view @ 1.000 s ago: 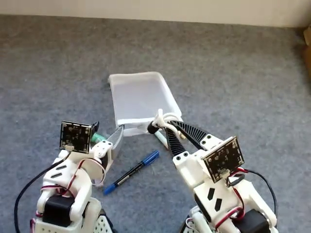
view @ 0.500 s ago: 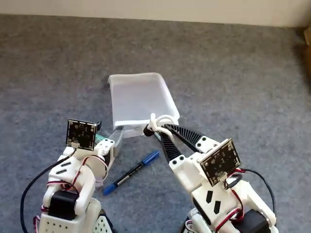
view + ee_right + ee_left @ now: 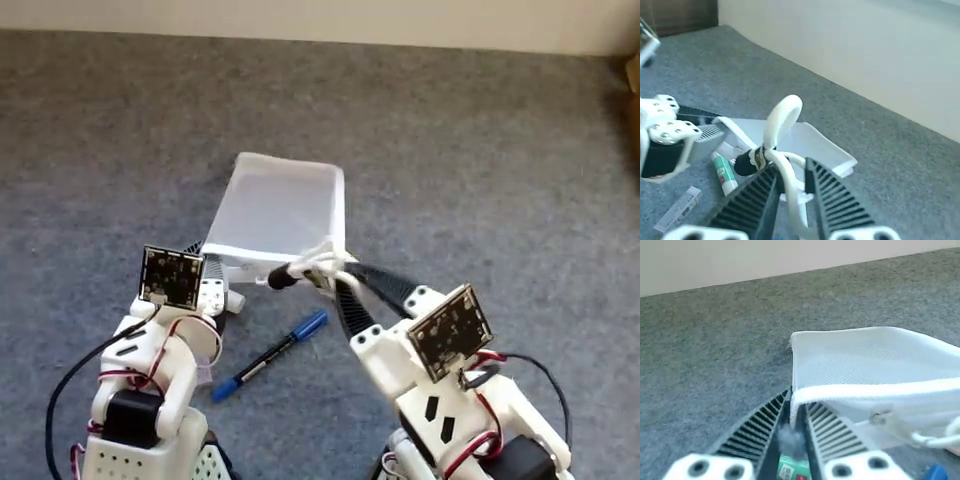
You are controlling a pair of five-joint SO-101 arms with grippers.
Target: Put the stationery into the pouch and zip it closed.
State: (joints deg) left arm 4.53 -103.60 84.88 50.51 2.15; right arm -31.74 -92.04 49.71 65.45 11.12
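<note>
The pouch (image 3: pixel 875 365), a green-labelled tube (image 3: pixel 790 471) and the blue pen (image 3: pixel 935 473) ran off the left wrist view's edge. The end of the white loop (image 3: pixel 790 101) was hidden between the jaws of the right gripper (image 3: pixel 791 167); the pouch's contents could not be judged.

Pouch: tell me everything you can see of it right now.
The pouch is white, semi-translucent mesh fabric, roughly rectangular, held askew over the grey carpet. Its near edge carries a small metal zip pull with a white cord loop. The left gripper is shut on a near corner; the right gripper is shut on the cord loop. Whether the zip is open cannot be told.
</note>
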